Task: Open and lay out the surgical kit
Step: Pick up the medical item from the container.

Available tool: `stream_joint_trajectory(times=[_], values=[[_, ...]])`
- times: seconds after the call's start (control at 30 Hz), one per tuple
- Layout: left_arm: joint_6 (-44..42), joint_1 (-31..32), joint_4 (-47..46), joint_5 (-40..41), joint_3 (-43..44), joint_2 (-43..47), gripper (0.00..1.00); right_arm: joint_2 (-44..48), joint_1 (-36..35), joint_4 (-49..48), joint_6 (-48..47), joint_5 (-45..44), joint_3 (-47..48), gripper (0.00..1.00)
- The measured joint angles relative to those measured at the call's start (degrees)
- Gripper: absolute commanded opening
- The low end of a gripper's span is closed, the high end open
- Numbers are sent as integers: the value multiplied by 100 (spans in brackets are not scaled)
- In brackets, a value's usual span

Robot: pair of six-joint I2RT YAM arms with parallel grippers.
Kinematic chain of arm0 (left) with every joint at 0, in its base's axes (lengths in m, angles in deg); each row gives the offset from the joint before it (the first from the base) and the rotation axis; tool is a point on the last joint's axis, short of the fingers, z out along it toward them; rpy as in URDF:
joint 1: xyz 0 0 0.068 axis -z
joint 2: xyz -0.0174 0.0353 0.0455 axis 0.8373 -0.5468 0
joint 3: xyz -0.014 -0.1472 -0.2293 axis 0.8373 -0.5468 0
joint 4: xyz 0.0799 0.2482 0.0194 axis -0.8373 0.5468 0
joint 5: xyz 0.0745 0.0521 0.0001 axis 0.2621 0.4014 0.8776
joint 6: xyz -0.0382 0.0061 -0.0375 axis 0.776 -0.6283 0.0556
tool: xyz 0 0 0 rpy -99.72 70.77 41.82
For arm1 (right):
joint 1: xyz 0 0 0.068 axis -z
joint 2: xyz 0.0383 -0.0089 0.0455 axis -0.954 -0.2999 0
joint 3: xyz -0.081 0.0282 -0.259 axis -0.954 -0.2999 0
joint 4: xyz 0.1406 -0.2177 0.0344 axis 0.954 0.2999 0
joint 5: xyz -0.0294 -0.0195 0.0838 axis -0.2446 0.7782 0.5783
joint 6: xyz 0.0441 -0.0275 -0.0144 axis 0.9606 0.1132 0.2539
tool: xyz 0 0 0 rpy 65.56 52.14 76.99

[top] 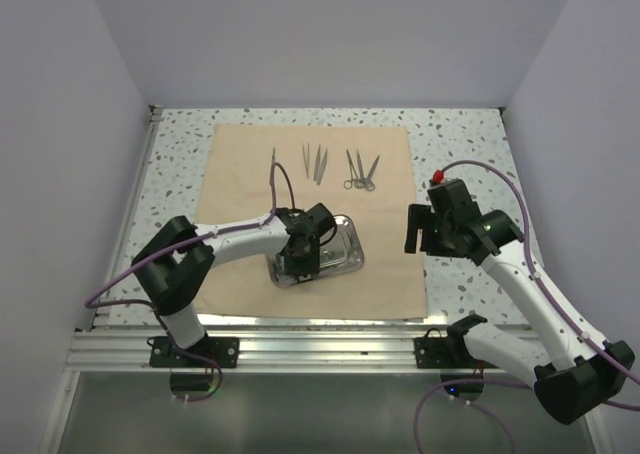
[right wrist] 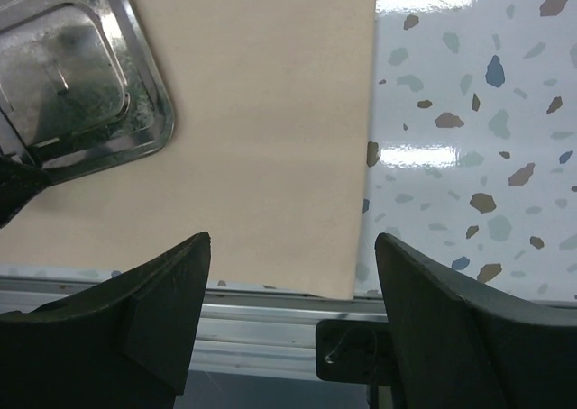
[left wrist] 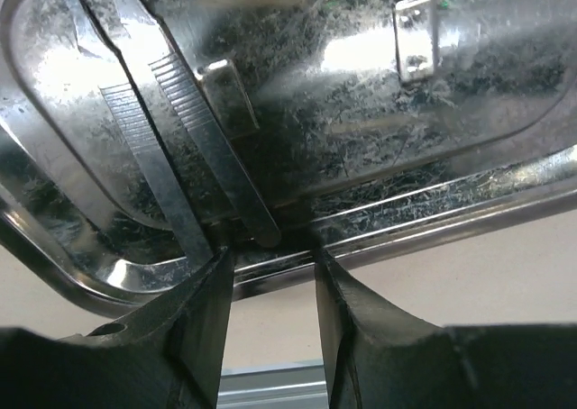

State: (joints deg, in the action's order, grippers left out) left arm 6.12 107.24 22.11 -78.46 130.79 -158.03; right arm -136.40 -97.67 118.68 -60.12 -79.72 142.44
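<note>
The tan cloth wrap point(top: 385, 259) lies spread flat on the table. On it sits the shiny steel tray point(top: 347, 257), near the middle. My left gripper point(top: 298, 259) reaches down into the tray's near-left end. In the left wrist view, the left gripper point(left wrist: 270, 256) stands open at the tray's rim point(left wrist: 433, 224). The rounded end of a ribbed scalpel handle lies in the tray just ahead of the gap, touching neither finger. Tweezers point(top: 315, 162), scissors point(top: 361, 170) and one slim instrument point(top: 273, 164) lie in a row at the cloth's far end. My right gripper point(right wrist: 293, 247) hangs open and empty over the cloth's right edge point(right wrist: 361, 157).
Speckled tabletop point(right wrist: 469, 112) shows to the right of the cloth. An aluminium rail point(top: 320, 346) runs along the near edge with both arm bases on it. White walls close in the table on three sides.
</note>
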Motion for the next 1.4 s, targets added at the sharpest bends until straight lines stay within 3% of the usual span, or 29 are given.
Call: stream_joint_trajectory(times=[0.43,0.53,0.8,1.17,1.27,1.4], values=[[177,-7,188,356,485,-584,41,66,0,125,-37,-2,0,78],[205,-4,297,431,562,-647,36,68,-2,125,-44,-4,0,78],[297,-142,74,367,225,-439,0,68,0,122,-44,-4,0,78],[236,-223,179,374,190,-229,0,83,0,122,-39,-7,0,78],[168,-238,693,529,660,-229,0,111,-2,111,-35,-9,-2,78],[-2,-238,1244,800,1910,-229,0,111,0,90,-9,-9,-26,78]])
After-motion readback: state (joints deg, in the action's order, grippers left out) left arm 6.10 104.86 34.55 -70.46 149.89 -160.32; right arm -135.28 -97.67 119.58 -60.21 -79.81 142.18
